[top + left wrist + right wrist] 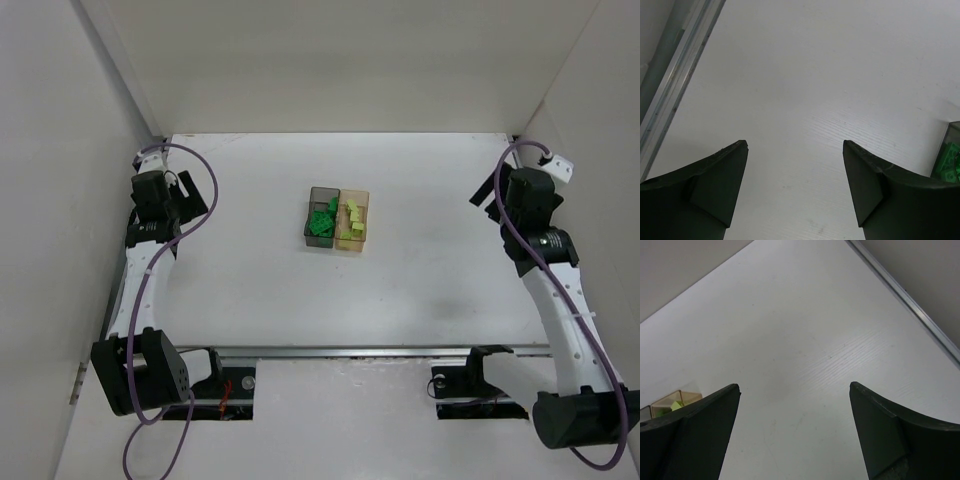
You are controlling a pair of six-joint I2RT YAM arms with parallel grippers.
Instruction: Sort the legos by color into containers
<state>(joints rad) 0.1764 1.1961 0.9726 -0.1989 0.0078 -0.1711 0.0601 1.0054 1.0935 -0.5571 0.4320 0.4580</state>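
Two joined bins stand at the table's middle. The smoky grey bin (313,236) holds several dark green legos (322,220). The pale orange-tan bin (362,197) holds several lime yellow-green legos (353,221). My left gripper (185,200) is far left of the bins, open and empty; in the left wrist view (795,145) only bare table lies between its fingers, with the grey bin (944,145) and green legos (951,162) at the right edge. My right gripper (492,190) is far right, open and empty; the right wrist view (794,386) shows the tan bin (667,401) and a lime lego (676,404) at lower left.
White walls close in the table on the left, back and right. A metal rail (340,350) runs along the near edge by the arm bases. Purple cables (205,175) loop from both arms.
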